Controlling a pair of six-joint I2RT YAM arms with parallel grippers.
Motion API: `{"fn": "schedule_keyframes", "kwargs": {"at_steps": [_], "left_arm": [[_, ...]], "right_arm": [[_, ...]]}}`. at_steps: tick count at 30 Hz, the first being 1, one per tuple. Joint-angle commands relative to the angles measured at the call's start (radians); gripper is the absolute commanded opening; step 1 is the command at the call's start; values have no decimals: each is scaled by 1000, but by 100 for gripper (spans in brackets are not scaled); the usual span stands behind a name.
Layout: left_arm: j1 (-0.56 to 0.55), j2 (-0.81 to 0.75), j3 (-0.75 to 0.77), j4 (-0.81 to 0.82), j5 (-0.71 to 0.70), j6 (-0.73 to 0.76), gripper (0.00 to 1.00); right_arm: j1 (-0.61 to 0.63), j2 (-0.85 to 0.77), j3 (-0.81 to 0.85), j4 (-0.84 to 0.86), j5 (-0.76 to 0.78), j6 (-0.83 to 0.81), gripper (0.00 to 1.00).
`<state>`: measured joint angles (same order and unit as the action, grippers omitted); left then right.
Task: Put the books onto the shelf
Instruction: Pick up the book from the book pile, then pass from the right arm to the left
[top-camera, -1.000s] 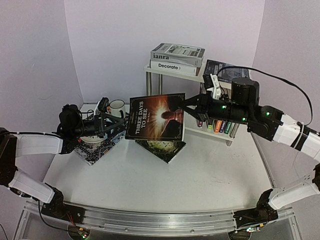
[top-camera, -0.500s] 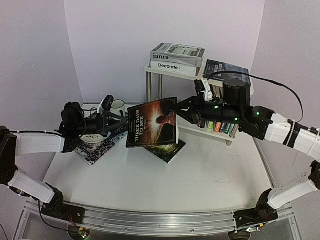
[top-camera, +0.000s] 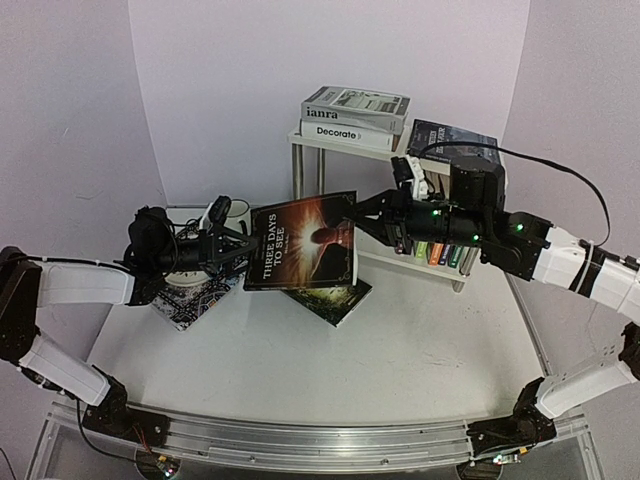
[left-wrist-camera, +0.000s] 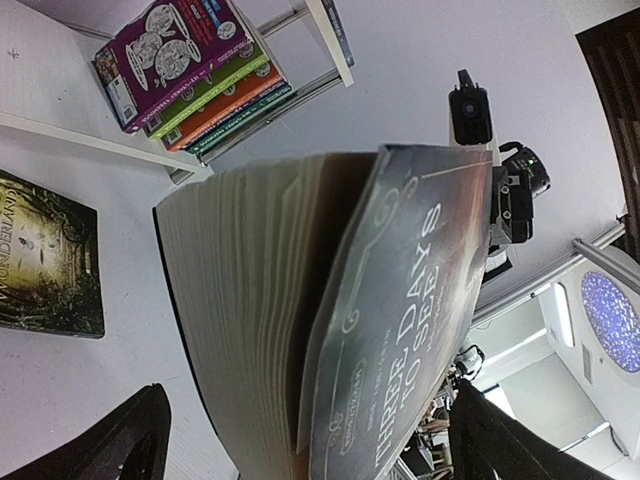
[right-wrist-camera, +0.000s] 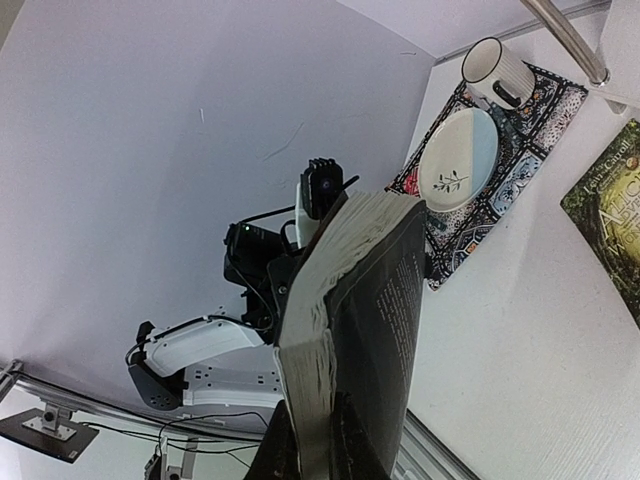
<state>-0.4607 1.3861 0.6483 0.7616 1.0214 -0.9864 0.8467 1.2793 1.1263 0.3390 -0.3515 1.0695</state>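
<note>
Top view: the right gripper (top-camera: 354, 214) pinched the right edge of the "Three Days to See" book (top-camera: 303, 243), holding it upright in the air just left of the shelf (top-camera: 297, 170). The left gripper (top-camera: 238, 250) sat at the book's edge farthest from the shelf, jaws spread wide; we couldn't tell contact from here. The shelf's top board carried a stack of two pale books (top-camera: 350, 131) and a dark book (top-camera: 452, 140). Coloured spines (top-camera: 438, 252) stood on its lower board. A green book (top-camera: 325, 297) lay flat on the table (top-camera: 400, 360) by the shelf's foot. A placemat (top-camera: 190, 300) with a mug (top-camera: 235, 211) sat further left of the shelf.

Left wrist: the held book's page block filled the frame between the two spread fingers (left-wrist-camera: 115, 445), neither clearly touching it. Purple, green and orange paperbacks (left-wrist-camera: 175, 55) stood on the shelf's lower board behind.

Right wrist: jaws clamped on the book's lower edge, fingers mostly hidden. A plate (right-wrist-camera: 458, 160) lay on the placemat, beyond the shelf leg (right-wrist-camera: 565, 28).
</note>
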Motion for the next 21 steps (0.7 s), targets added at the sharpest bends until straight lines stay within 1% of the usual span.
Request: {"fn": "schedule_keyframes", "kwargs": {"at_steps": [1,4,6,12,16,18,19,20,21], "left_arm": [[-38,25,45,50,41,-45,95],[-58,32,47,49,51,-53,92],[-59,27,40,49,49,-60,86],[-60,-13,40,51,43,-82,57],[-59,-43,32,51,32,-87,36],[-59,-48,26,51,27,-87,28],[-59,-47,23,51,26,-88,22],[-58,-47,20,51,25,-89,15],[-58,-47,17,51,25,-90,8]], "right_arm": [[1,-36,14,175,-15,4,0],[0,-32,12,186,-13,-1,0],[1,-33,8,190,-13,-2,0],[0,-41,-31,185,10,-2,0],[0,-66,-47,116,60,-26,1],[0,-82,-51,70,85,-50,5],[-1,-90,-52,46,96,-64,11],[0,-98,-52,21,107,-79,17],[0,-104,-50,-3,117,-100,29]]}}
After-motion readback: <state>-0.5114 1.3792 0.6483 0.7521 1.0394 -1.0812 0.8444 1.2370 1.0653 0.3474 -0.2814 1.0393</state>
